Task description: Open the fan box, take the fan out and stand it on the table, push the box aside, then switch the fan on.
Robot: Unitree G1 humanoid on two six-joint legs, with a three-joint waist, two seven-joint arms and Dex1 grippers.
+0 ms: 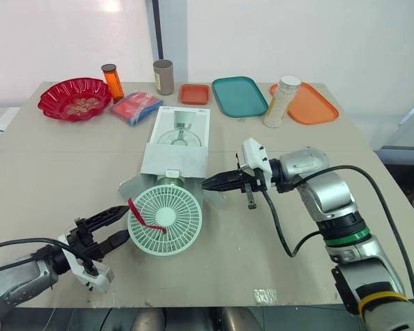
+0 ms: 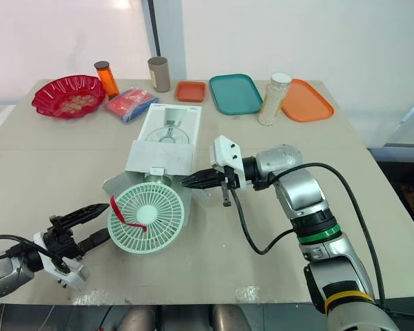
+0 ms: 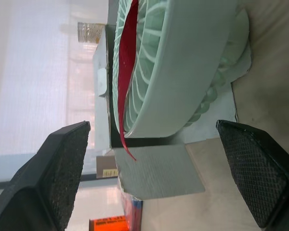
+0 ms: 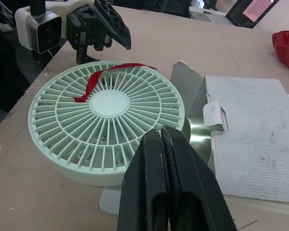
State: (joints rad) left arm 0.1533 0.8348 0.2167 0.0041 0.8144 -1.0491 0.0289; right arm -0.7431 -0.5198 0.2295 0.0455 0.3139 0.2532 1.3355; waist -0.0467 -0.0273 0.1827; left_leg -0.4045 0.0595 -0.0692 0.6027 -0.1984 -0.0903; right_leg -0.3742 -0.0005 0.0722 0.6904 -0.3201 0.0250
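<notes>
We see the left gripper (image 1: 124,221) low on the table (image 1: 262,248), fingers spread wide just beside the fan (image 1: 165,221). The fan lies grille up, a red ribbon (image 1: 143,217) across it, its base hidden at the open mouth of the box (image 1: 179,141). The right gripper (image 1: 207,183) has its fingers pressed together and empty, by the fan's rim; we cannot tell if they touch it.

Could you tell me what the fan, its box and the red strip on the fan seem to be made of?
The fan looks like moulded plastic: pale green, smooth, with thin even grille ribs. The box appears to be matt white cardboard, with folded flaps. The red strip is probably ribbon or thin tape; it curls loosely.
</notes>
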